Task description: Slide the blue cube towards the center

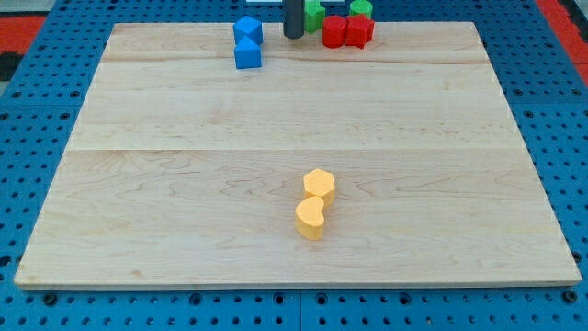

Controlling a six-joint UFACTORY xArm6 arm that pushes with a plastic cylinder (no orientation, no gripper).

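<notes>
Two blue blocks sit near the view's top, left of centre. The blue cube (248, 54) is the upper one. A second blue block (247, 29), of irregular shape, touches it from below. My tip (293, 35) stands at the board's top edge, about fifty pixels to the right of the blue blocks and not touching them. The rod is dark and runs up out of the view.
Two red blocks (346, 31) sit just right of my tip, with two green blocks (315, 14) (360, 8) behind them. Two yellow blocks (319, 184) (310, 218) touch each other below the centre. The wooden board (184, 184) lies on a blue pegboard (28, 101).
</notes>
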